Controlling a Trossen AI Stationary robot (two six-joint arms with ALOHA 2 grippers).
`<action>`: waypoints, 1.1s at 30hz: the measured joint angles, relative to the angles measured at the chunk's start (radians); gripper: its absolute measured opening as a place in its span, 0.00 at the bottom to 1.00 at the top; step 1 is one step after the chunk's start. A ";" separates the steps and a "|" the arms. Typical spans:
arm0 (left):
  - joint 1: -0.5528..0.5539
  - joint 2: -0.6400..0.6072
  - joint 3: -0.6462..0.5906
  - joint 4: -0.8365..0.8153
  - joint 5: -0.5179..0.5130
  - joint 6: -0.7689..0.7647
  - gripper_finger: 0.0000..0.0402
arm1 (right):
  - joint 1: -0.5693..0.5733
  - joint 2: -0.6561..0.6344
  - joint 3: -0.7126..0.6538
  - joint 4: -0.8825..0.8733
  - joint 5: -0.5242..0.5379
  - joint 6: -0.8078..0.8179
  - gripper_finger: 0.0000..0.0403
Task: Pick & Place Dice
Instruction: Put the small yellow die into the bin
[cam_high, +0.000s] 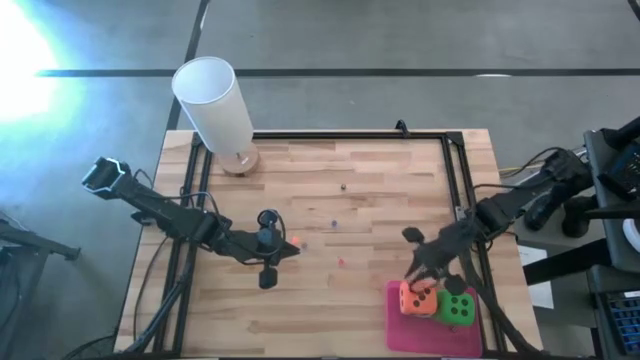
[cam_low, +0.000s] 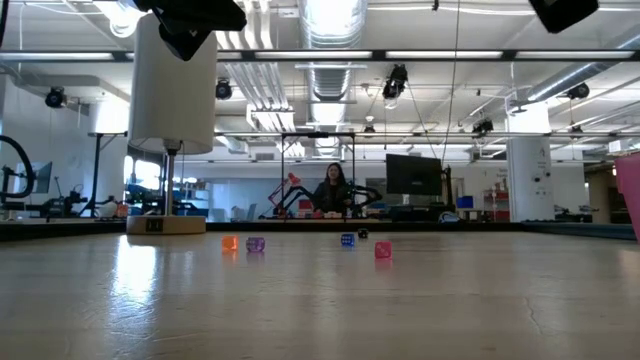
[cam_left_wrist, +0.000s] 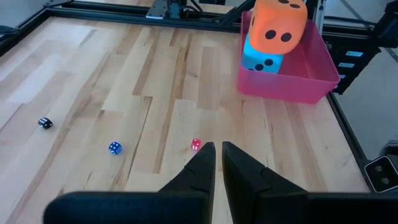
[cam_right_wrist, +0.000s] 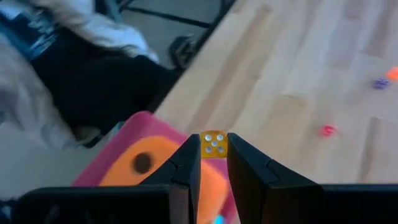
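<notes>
From my left wrist camera I see the left gripper (cam_left_wrist: 218, 155) with fingers nearly together over the wooden table (cam_left_wrist: 155, 81). A red die (cam_left_wrist: 196, 144), blue die (cam_left_wrist: 114, 148) and black die (cam_left_wrist: 45, 123) lie apart. An orange die (cam_left_wrist: 278, 25) sits on a teal die (cam_left_wrist: 261, 57) in the pink tray (cam_left_wrist: 292, 84).

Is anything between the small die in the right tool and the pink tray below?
Yes. The right tool holds the small yellow die over the large orange die, which sits on the teal die in the pink tray.
</notes>
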 joint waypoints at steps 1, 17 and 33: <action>0.000 0.000 0.000 0.000 0.000 0.000 0.09 | 0.021 0.000 0.000 0.000 0.000 -0.003 0.15; 0.000 0.000 0.000 0.000 0.000 0.000 0.09 | 0.240 0.008 0.000 0.001 -0.056 -0.046 0.15; 0.000 0.000 0.000 -0.001 0.000 0.000 0.09 | 0.282 0.025 0.000 0.011 -0.060 -0.073 0.27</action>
